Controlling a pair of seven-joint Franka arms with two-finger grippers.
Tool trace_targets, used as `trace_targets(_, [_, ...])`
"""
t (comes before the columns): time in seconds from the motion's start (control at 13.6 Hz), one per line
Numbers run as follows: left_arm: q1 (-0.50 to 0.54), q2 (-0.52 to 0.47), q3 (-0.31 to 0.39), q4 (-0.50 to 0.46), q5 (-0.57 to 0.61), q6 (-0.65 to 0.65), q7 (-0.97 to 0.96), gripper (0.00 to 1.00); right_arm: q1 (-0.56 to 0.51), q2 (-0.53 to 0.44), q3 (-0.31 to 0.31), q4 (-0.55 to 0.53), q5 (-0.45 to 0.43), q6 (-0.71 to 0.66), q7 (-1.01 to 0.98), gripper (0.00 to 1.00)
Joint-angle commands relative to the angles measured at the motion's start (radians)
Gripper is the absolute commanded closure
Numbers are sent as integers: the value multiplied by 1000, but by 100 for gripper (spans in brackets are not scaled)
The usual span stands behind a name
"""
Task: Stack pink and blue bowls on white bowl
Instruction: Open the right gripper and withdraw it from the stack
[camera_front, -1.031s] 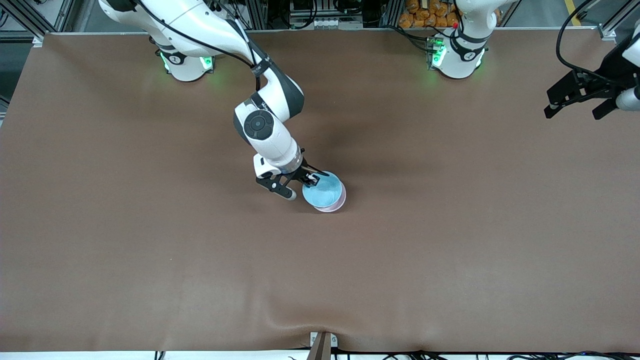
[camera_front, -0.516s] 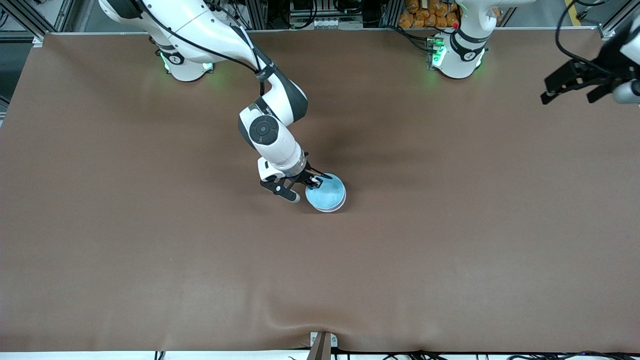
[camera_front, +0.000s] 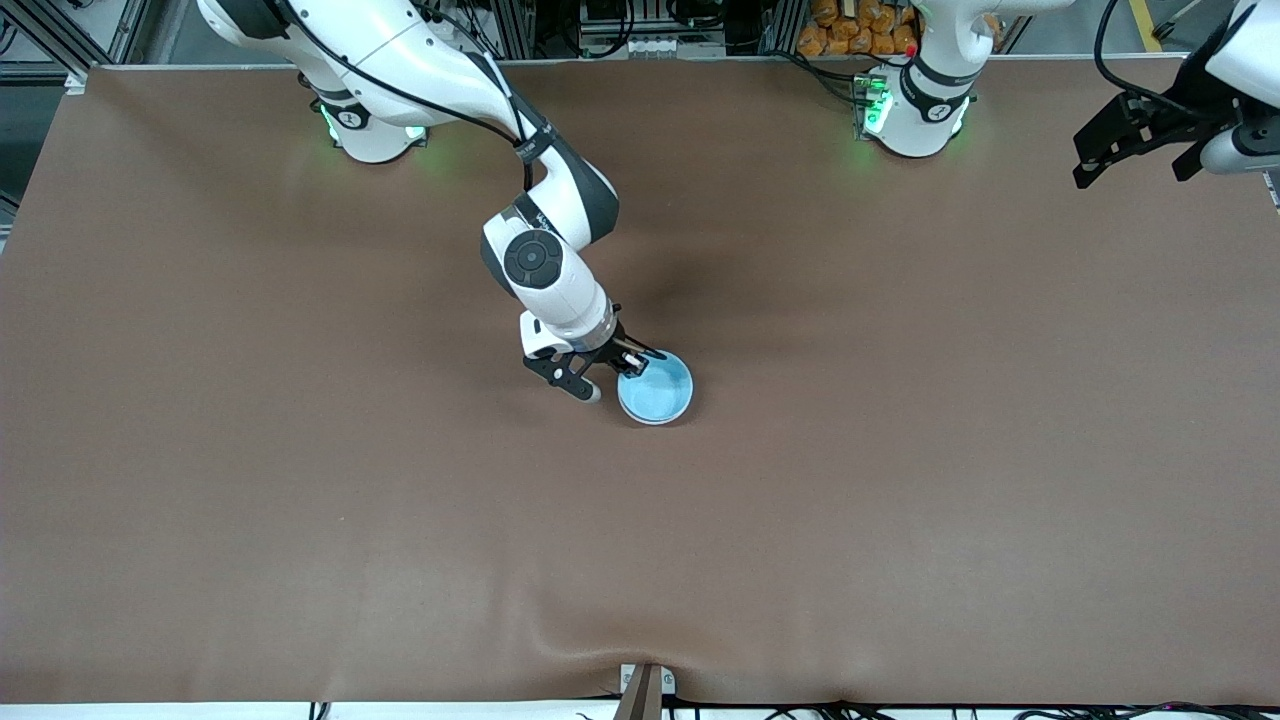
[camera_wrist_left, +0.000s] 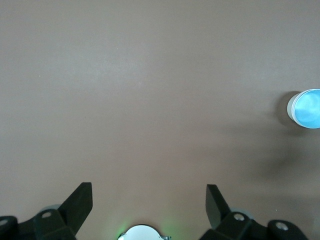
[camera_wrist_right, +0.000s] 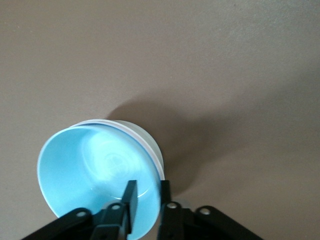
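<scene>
— The fingers (camera_wrist_right: 131, 194) of your right gripper (camera_front: 613, 380): where do they stand?

— Narrowly parted, astride the blue bowl's (camera_front: 657, 392) rim, one inside and one outside. A second ago they pinched that rim; now they look to be letting go.

— And the bowl itself?

— Right at the fingertips, and level. A second ago it hung askew with pink showing under its edge. Now it has dropped in, and no pink shows in any view. Only a pale wall, probably the white bowl (camera_wrist_right: 146, 136), shows just below the rim outside the outer finger.

— So the stack is done?

— It looks so, judging by how the bowl sits. You still have to lift clear without catching the rim, or the top bowl may tip.

— Your left gripper (camera_front: 1130, 168)?

— It waits with fingers (camera_wrist_left: 80, 201) wide, and hangs high over the table at its own end, well apart from the bowls.
</scene>
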Motion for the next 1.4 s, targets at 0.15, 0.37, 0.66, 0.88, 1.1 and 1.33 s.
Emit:
trace_targets(0.15, [1,-19,0,-27,23,28,4,0,-7,-52,-46,37,-44,-29,-25,0])
trace_targets(0.37, [1,11,-2,3,11,39,5,0,-65,-161,-86,36,-70,-216,-190,0])
trace_targets(0.66, [-8,25,-7,3,8,39,7,0,-218,-301,-86,26,-70,-469,-460,0])
trace_targets(0.88, [-10,36,-11,4,11,39,7,0,-341,-381,-86,25,-70,-601,-602,0])
trace_targets(1.1, [-4,36,-8,7,11,39,10,0,-467,-477,-86,-18,-72,-661,-765,0])
trace_targets(1.33, [2,36,-8,4,11,39,21,0,-537,-585,-107,-73,-76,-703,-922,0])
